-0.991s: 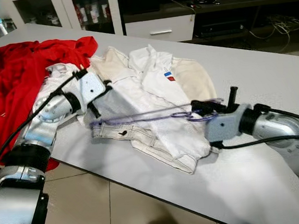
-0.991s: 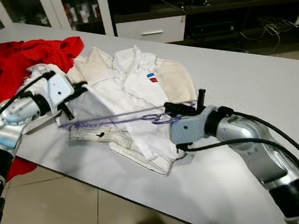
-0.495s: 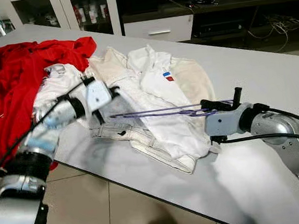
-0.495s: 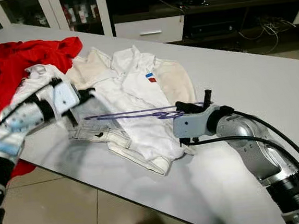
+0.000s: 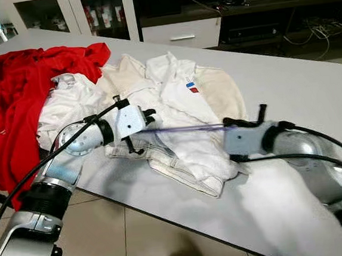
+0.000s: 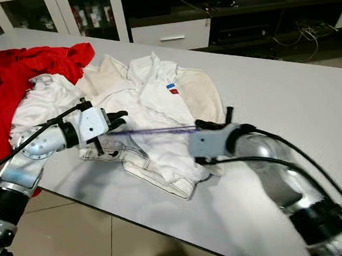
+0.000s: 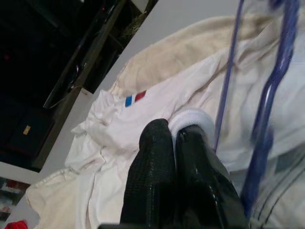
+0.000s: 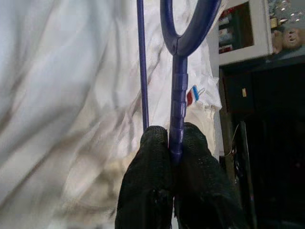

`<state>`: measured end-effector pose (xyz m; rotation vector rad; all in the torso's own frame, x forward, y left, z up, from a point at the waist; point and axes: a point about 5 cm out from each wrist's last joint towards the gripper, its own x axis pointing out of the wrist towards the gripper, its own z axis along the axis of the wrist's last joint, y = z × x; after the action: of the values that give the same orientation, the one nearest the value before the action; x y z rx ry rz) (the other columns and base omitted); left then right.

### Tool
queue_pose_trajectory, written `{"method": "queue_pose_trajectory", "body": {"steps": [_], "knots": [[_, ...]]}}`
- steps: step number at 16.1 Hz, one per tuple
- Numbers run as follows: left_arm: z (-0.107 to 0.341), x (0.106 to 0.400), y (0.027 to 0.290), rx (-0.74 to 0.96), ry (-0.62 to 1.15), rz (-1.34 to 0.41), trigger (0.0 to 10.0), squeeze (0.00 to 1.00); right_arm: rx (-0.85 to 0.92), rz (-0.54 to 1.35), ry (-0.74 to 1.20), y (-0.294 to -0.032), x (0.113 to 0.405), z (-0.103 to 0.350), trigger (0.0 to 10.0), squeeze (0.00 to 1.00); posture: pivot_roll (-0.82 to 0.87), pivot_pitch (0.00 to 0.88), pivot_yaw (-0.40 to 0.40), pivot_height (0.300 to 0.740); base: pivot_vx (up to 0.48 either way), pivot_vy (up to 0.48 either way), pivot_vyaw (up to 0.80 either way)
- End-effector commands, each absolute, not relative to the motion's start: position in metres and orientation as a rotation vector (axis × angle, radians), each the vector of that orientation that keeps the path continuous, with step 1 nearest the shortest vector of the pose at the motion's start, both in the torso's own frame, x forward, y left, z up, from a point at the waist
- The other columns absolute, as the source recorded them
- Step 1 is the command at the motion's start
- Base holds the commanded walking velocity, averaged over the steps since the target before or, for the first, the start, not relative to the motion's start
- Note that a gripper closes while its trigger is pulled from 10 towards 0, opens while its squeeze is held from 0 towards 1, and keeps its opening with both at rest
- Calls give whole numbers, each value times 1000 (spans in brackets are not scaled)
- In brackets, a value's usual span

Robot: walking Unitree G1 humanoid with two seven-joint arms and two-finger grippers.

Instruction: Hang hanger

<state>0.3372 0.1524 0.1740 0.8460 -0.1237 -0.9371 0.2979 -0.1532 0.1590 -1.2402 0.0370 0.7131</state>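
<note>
Hanger of thin purple-blue plastic (image 5: pixel 183 129), held level just above crumpled white garments (image 5: pixel 175 103) on pale grey tabletop (image 5: pixel 287 82). Right gripper (image 8: pixel 170 143) clamped on ribbed shoulder arm of hanger, black fingers (image 8: pixel 147 162) pressed together with arm between them; in head views positioned at (image 5: pixel 233 123), over near edge of white clothing. Left gripper (image 7: pixel 174 138) pinched on fold of white fabric, fingers narrow, fabric bulging between tips; hanger bars (image 7: pixel 267 95) running just beside it, contact with hanger not determinable. In head views, left gripper located at (image 5: pixel 149 115), at far end of hanger from right gripper. White shirt with small red-and-blue chest patch (image 5: pixel 192 87) spread among white garments, cream-coloured garment (image 5: pixel 221 90) beneath it. Red cloth heap (image 5: pixel 12 88) beside white pile, on robot's left side of table. Tiled floor (image 5: pixel 138 232) below table edge.
</note>
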Motion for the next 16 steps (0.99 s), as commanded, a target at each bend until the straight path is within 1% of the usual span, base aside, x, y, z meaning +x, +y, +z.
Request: {"method": "queue_pose_trajectory", "body": {"steps": [1, 4, 6, 8, 10, 11, 12, 16], "knots": [[177, 336, 146, 871, -131, -968, 0, 0, -1256, 678, 23, -152, 301, 167, 10000, 0, 146, 0, 56, 740, 0, 0, 0], [178, 332, 136, 868, -148, -994, 0, 0, -1219, 614, 39, -150, 308, 173, 10000, 0, 151, 0, 51, 740, 0, 0, 0], [178, 331, 130, 865, -162, -1005, 0, 0, -1189, 640, 25, -140, 308, 175, 10000, 0, 151, 0, 49, 740, 0, 0, 0], [179, 331, 127, 863, -165, -1006, 0, 0, -1159, 670, 39, -137, 306, 172, 10000, 0, 155, 0, 46, 740, 0, 0, 0], [176, 333, 141, 897, -128, -972, 0, 0, -1163, 748, 101, -150, 296, 164, 10000, 0, 154, 0, 46, 740, 0, 0, 0], [173, 333, 149, 916, -103, -952, 0, 0, -1160, 762, 150, -164, 290, 162, 10000, 0, 153, 0, 45, 740, 0, 0, 0], [171, 333, 155, 925, -86, -938, 0, 0, -1157, 769, 173, -172, 286, 161, 10000, 0, 153, 0, 45, 740, 0, 0, 0], [166, 331, 164, 902, -56, -904, 0, 0, -1145, 737, 212, -189, 283, 163, 10000, 0, 145, 2, 43, 740, 0, 0, 0]]}}
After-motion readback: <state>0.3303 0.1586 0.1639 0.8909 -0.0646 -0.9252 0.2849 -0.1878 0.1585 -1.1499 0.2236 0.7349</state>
